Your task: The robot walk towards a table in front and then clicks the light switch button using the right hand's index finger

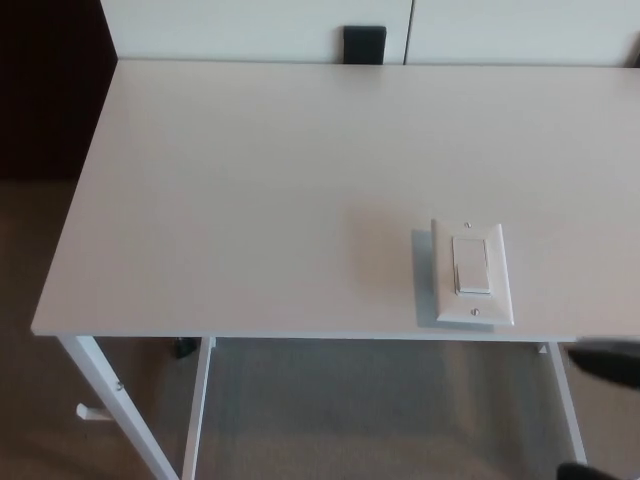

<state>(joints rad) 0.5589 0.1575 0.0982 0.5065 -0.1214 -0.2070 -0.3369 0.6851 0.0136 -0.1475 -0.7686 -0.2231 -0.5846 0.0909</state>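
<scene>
A white light switch (pixel 472 271) lies flat on the white table (pixel 250 200), close to the front edge on the right side. Its rocker button (pixel 472 266) sits in the middle of the plate, with a screw above and below. A dark blurred shape, which looks like part of my right hand (pixel 610 364), shows at the right edge, below the table's front edge and to the right of the switch. It is apart from the switch. My left hand does not show.
White panels stand behind the table, with a small black object (pixel 364 45) between them at the back edge. White table legs (pixel 120 410) and brown carpet (pixel 370 410) show below the front edge. Another dark bit (pixel 585 470) lies at the bottom right.
</scene>
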